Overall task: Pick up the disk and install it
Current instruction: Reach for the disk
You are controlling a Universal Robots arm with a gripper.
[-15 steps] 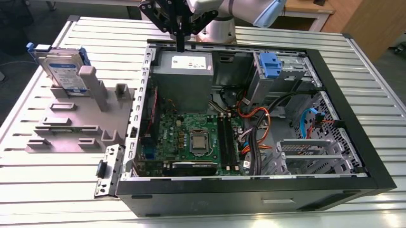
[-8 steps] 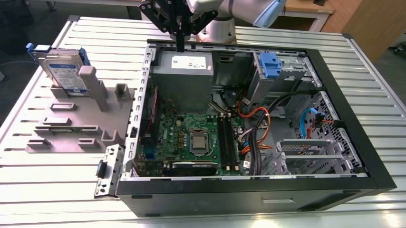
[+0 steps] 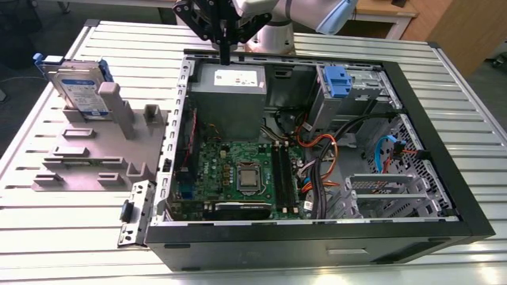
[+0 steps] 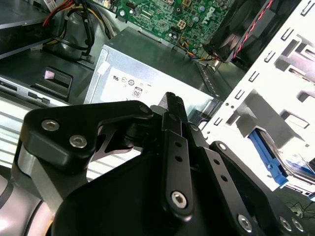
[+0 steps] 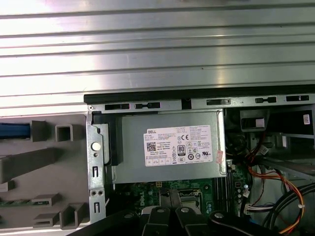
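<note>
Hovering over the grey power supply at the far edge of the open computer case, the claw has its fingers pressed together with nothing between them. Disk: standing on edge in the grey slotted fixture on the slatted metal desk, at the exterior view's left, outside the case and apart from the claw. Blue latch: on the drive cage inside the case.
</note>
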